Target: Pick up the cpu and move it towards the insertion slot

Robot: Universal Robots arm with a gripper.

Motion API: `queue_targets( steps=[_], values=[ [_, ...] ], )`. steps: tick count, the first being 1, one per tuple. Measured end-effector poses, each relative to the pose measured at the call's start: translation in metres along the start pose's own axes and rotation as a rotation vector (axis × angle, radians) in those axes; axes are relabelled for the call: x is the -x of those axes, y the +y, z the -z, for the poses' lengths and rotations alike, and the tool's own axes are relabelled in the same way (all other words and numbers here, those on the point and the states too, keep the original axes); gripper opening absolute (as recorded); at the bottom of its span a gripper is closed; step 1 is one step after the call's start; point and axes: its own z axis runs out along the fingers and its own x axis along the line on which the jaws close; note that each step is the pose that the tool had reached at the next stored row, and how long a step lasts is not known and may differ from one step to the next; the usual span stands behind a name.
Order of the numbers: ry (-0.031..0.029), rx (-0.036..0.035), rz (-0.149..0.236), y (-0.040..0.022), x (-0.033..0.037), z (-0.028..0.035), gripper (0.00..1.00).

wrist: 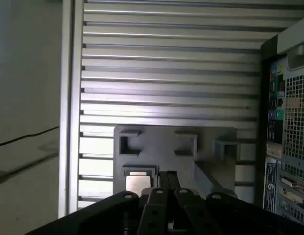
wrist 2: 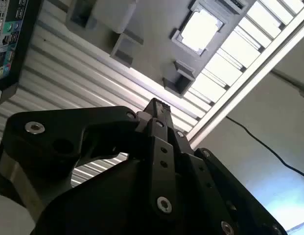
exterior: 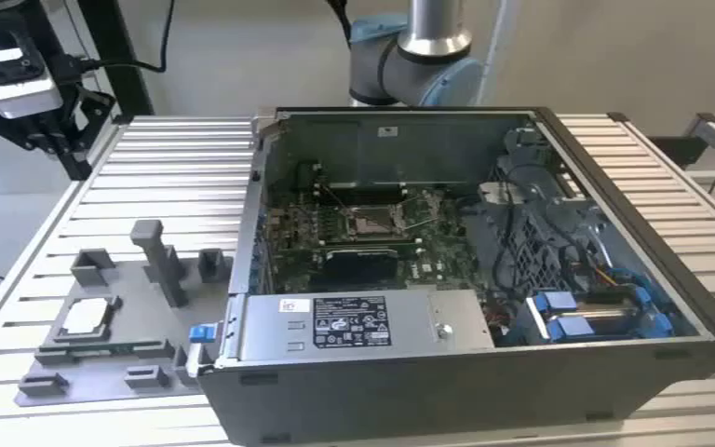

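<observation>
A: How does the gripper [exterior: 57,138] stand?
B: In both wrist views its fingers [wrist 2: 159,122] lie pressed together with nothing between them. It hangs in the air over the far corner of the table [exterior: 183,172], on the exterior view's left.
A: And the cpu [exterior: 88,317]?
B: Flat in its seat on the grey fixture plate [exterior: 97,368], silver face up, with nothing touching it. From the gripper it lies lower and toward the table's near edge, well apart. Being square, it has no long axis.
A: The insertion slot [exterior: 370,219]?
B: Inside the open computer case [exterior: 457,391], to the exterior view's right of the cpu. The case wall stands between them.
</observation>
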Motion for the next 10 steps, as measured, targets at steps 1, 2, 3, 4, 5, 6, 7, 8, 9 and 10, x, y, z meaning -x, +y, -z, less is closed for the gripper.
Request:
queue_targets(
  steps=[1,2,3,4,5,6,7,8,9,10],
  values=[
    [0.0000,0.0000,0.000,0.0000,0.0000,0.0000,0.00],
    [0.0000,0.0000,0.000,0.0000,0.0000,0.0000,0.00],
    [0.0000,0.0000,0.000,0.0000,0.0000,0.0000,0.00],
    [0.0000,0.0000,0.000,0.0000,0.0000,0.0000,0.00],
    [0.0000,0.0000,0.000,0.0000,0.0000,0.0000,0.00],
    [0.0000,0.0000,0.000,0.0000,0.0000,0.0000,0.00],
    [0.0000,0.0000,0.000,0.0000,0.0000,0.0000,0.00],
    [0.0000,0.0000,0.000,0.0000,0.0000,0.0000,0.00],
    [0.0000,0.0000,0.000,0.0000,0.0000,0.0000,0.00],
    [0.0000,0.0000,0.000,0.0000,0.0000,0.0000,0.00]
  ],
)
